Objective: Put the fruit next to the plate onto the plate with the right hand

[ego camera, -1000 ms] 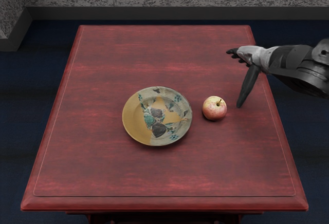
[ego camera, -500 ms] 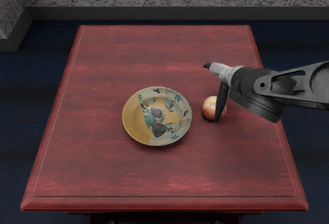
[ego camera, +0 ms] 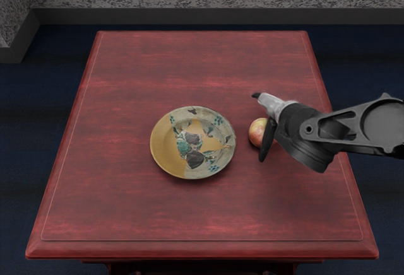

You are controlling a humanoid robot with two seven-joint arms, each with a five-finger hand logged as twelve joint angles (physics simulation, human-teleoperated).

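Head view: right robot hand (ego camera: 273, 116) low over right half of worktop (ego camera: 126, 212), arm coming in from right edge. Hand released, digits spread, one hanging down across right side of apple (ego camera: 255, 131) (contact unclear). Apple sits on worktop directly at hand's left, partly hidden by it, not on plate (ego camera: 158, 152). Plate further to hand's left, just beside apple: ochre, pale band, dark leaf shapes, blue-green sprigs.
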